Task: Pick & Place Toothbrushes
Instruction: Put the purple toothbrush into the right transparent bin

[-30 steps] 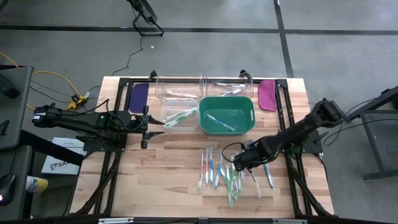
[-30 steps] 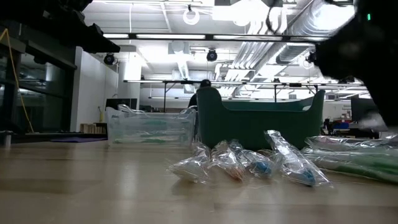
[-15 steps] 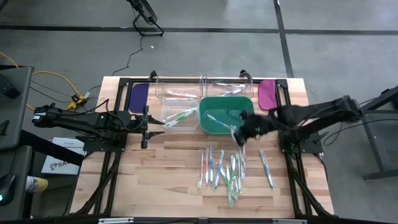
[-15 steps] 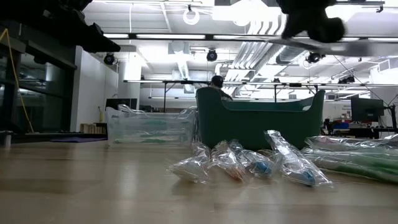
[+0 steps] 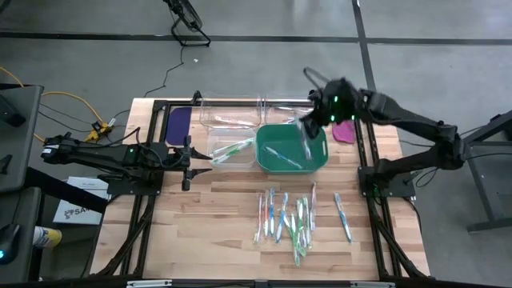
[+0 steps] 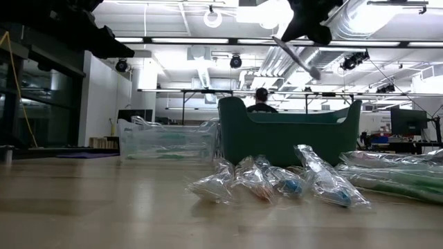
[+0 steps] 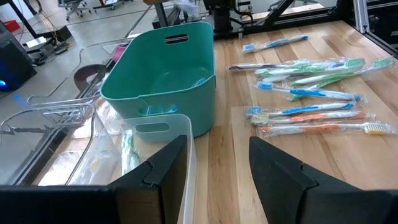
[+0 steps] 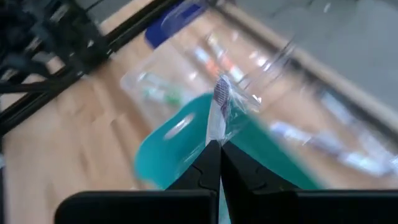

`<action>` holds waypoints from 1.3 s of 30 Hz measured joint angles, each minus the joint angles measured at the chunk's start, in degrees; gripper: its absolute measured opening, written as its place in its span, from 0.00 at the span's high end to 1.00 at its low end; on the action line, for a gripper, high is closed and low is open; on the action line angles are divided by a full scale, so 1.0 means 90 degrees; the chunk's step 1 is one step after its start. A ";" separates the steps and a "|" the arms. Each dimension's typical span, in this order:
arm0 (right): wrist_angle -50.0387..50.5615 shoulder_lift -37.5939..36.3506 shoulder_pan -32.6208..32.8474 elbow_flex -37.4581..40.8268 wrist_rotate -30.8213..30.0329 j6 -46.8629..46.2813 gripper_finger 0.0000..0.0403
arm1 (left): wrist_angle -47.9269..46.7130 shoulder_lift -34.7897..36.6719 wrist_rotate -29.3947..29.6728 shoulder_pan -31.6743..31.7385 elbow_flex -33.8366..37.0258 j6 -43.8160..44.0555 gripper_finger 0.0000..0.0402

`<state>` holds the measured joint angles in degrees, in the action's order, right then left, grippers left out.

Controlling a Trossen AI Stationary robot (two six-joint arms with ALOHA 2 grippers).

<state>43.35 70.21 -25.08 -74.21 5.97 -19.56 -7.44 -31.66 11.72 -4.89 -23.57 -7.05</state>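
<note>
— Toothbrush (image 8: 219, 112) — where was it?
— Pinched in the right gripper (image 8: 219, 149), hanging above the green bin's (image 5: 276, 164) far right corner.
— And the left gripper (image 7: 217, 163)?
— Spread apart, left of the bins; other toothbrushes (image 5: 286, 218) lay near.

The table (image 5: 208, 224) is pale planked wood with a smooth, faintly glossy face. The green bin (image 7: 163, 79) looks like matt moulded plastic, the clear bin (image 7: 184, 146) beside it glossy see-through plastic. The toothbrushes (image 7: 314, 93) lie in crinkled, shiny transparent wrappers.
</note>
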 joint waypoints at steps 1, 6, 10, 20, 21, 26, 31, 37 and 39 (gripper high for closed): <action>-0.0027 0.0057 -0.0197 -0.0100 0.0045 0.0247 0.99 | 0.0001 0.0001 0.0001 -0.0001 0.0000 0.0000 0.59; -0.0518 0.0373 -0.0944 -0.0477 0.0067 0.1553 0.99 | 0.0002 0.0000 -0.0001 -0.0001 0.0000 0.0002 0.59; -0.0722 0.0887 -0.1405 -0.0749 0.0040 0.2329 0.99 | 0.0002 0.0000 -0.0001 0.0000 0.0000 -0.0002 0.59; -0.0796 0.2440 -0.1809 -0.0897 -0.0307 0.3747 0.99 | 0.0000 0.0000 -0.0001 0.0000 0.0000 -0.0013 0.59; -0.0796 0.2572 -0.1809 -0.0897 -0.0410 0.3901 0.99 | -0.0002 0.0002 -0.0001 0.0000 0.0000 -0.0017 0.59; -0.0798 0.3085 -0.1800 -0.0895 -0.0554 0.4507 0.99 | 0.0000 0.0002 -0.0001 0.0000 0.0000 -0.0017 0.59; -0.0810 0.3388 -0.1800 -0.0895 -0.0577 0.4687 0.99 | 0.0000 0.0002 -0.0004 0.0000 0.0000 0.0000 0.59; -0.0852 0.3503 -0.1797 -0.0895 -0.0693 0.4875 0.99 | -0.0005 0.0002 -0.0004 0.0000 0.0000 -0.0002 0.59; -0.0914 0.3503 -0.1797 -0.0895 -0.0695 0.4878 0.99 | -0.0013 0.0002 -0.0004 -0.0001 0.0000 -0.0005 0.59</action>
<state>35.12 101.73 -41.25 -82.26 -0.29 24.34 -7.56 -31.65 11.68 -4.89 -23.57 -7.09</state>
